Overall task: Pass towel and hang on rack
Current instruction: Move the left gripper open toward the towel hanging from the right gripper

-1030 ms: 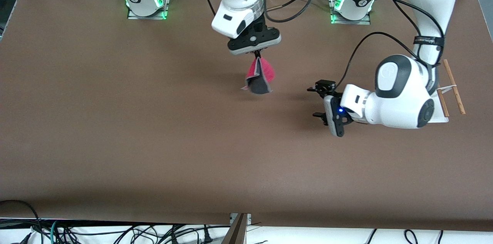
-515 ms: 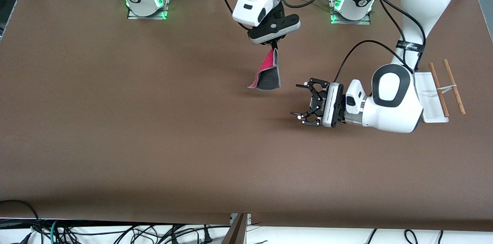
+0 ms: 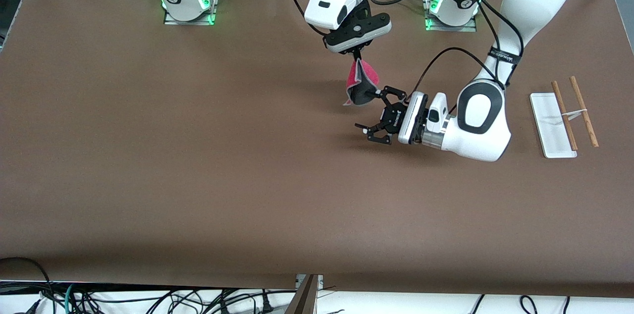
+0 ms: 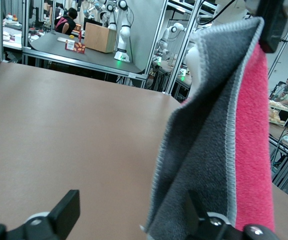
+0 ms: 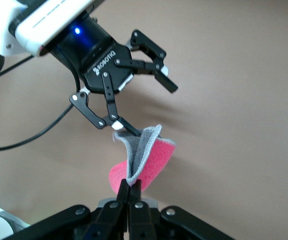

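Observation:
My right gripper point(image 3: 355, 60) is shut on the top edge of the towel point(image 3: 360, 87), which hangs pink and dark grey above the table's middle. The right wrist view shows its fingertips point(image 5: 129, 192) pinched on the towel point(image 5: 148, 155). My left gripper point(image 3: 369, 110) is open and lies sideways beside the towel's lower part. One of its fingertips point(image 5: 116, 125) touches the towel's hanging edge. In the left wrist view the towel point(image 4: 208, 125) hangs close against one finger point(image 4: 198, 215); the gap of the gripper point(image 4: 133, 215) is mostly bare. The rack point(image 3: 564, 116) stands at the left arm's end.
Both arm bases point(image 3: 188, 2) point(image 3: 450, 4) stand along the table's edge farthest from the front camera. Black cables point(image 3: 446, 64) loop from the left arm over the table. The brown tabletop point(image 3: 198, 155) stretches wide toward the right arm's end.
The right gripper carried the towel toward the left arm's end. The left gripper swung away from the rack, turned sideways and closed in on the towel, staying open.

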You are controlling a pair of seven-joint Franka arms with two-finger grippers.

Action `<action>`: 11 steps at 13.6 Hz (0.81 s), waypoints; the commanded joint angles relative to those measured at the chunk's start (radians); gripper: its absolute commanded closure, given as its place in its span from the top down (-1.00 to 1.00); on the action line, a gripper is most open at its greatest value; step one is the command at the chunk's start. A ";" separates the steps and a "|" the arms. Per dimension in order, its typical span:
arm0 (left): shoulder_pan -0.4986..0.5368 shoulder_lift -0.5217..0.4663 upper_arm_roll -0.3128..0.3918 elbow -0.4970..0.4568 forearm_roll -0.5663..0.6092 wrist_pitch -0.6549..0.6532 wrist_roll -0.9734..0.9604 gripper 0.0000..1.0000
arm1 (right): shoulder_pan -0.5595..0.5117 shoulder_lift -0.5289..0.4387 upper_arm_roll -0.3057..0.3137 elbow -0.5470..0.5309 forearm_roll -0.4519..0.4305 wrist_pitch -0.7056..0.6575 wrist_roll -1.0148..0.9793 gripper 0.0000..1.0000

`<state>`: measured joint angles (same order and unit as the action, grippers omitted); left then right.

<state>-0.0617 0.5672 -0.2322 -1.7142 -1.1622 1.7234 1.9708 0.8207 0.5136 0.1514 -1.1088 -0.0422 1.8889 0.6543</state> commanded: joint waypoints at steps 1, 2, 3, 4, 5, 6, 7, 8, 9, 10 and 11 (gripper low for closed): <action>0.025 -0.050 -0.006 -0.065 -0.033 -0.011 0.091 0.82 | 0.012 0.005 -0.009 0.017 -0.008 0.007 0.008 -1.00; 0.042 -0.050 -0.006 -0.062 -0.033 -0.033 0.092 0.82 | 0.012 0.005 -0.009 0.017 -0.008 0.010 0.008 -1.00; 0.072 -0.049 -0.004 -0.055 -0.028 -0.060 0.094 0.82 | 0.012 0.005 -0.009 0.017 -0.008 0.012 0.008 -1.00; 0.098 -0.047 -0.004 -0.048 -0.021 -0.089 0.094 0.82 | 0.012 0.005 -0.010 0.017 -0.008 0.016 0.008 -1.00; 0.127 -0.047 -0.004 -0.045 -0.014 -0.122 0.095 0.82 | 0.012 0.005 -0.009 0.017 -0.008 0.016 0.008 -1.00; 0.147 -0.044 -0.004 -0.047 0.007 -0.149 0.106 0.82 | 0.012 0.005 -0.010 0.017 -0.008 0.016 0.008 -1.00; 0.145 -0.041 -0.004 -0.056 0.015 -0.154 0.140 0.82 | 0.012 0.005 -0.010 0.017 -0.008 0.016 0.008 -1.00; 0.131 -0.038 -0.006 -0.065 0.007 -0.145 0.161 0.82 | 0.012 0.005 -0.010 0.017 -0.008 0.016 0.008 -1.00; 0.112 -0.032 -0.009 -0.065 0.004 -0.142 0.164 0.82 | 0.012 0.005 -0.010 0.017 -0.007 0.016 0.008 -1.00; 0.108 -0.033 -0.010 -0.067 0.004 -0.128 0.164 0.81 | 0.012 0.005 -0.010 0.017 -0.008 0.016 0.008 -1.00; 0.105 -0.033 -0.019 -0.085 0.001 -0.125 0.166 0.80 | 0.012 0.005 -0.010 0.017 -0.008 0.016 0.008 -1.00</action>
<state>0.0609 0.5481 -0.2405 -1.7619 -1.1552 1.5693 2.0759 0.8208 0.5136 0.1506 -1.1088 -0.0422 1.9042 0.6543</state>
